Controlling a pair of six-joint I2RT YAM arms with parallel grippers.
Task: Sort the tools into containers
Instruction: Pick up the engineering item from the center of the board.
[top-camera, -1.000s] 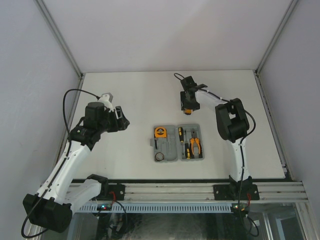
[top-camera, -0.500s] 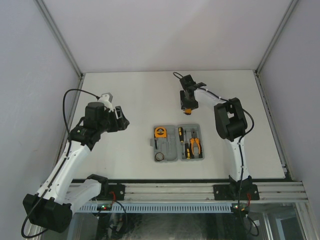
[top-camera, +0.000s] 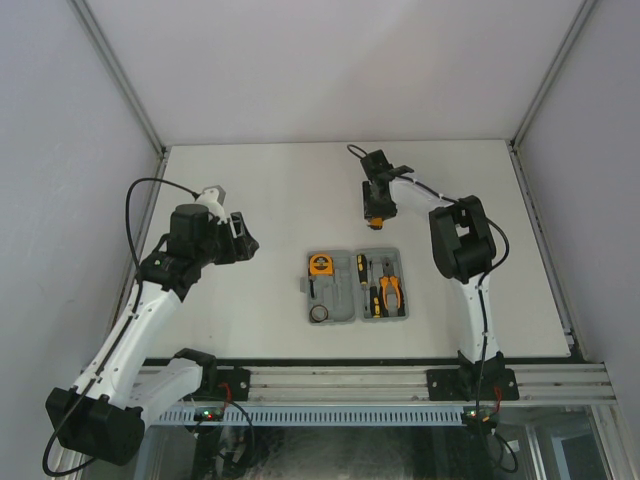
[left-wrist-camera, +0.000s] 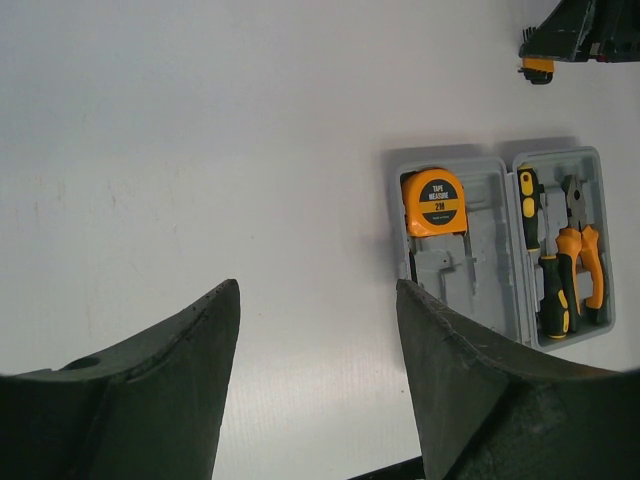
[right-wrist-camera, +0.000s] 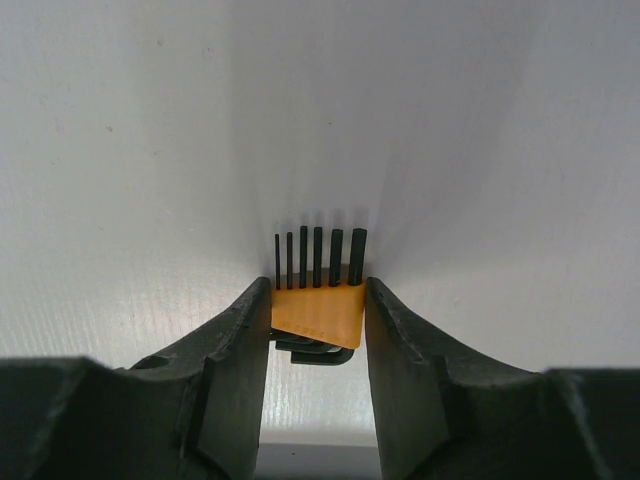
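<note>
The grey tool case (top-camera: 342, 298) lies open on the table centre. Its left half holds the round orange tape measure (top-camera: 320, 265) and a small black ring (top-camera: 319, 314). Two screwdrivers (top-camera: 362, 268) (top-camera: 374, 298) and the orange-handled pliers (top-camera: 392, 290) lie in its right half. Farther back, my right gripper (right-wrist-camera: 317, 290) points down at the table, both jaws touching the sides of the tiny orange-black block (right-wrist-camera: 320, 310), an orange holder with several black hex keys. My left gripper (left-wrist-camera: 318, 290) hovers open and empty, left of the case (left-wrist-camera: 480, 270).
The white table (top-camera: 260, 190) is walled by white panels at the back and sides. A black strip and an aluminium rail (top-camera: 350, 382) run along the near edge, where both arm bases are bolted.
The right jaws have narrowed onto the block's sides, and the right wrist has shifted slightly. The left arm has not moved.
</note>
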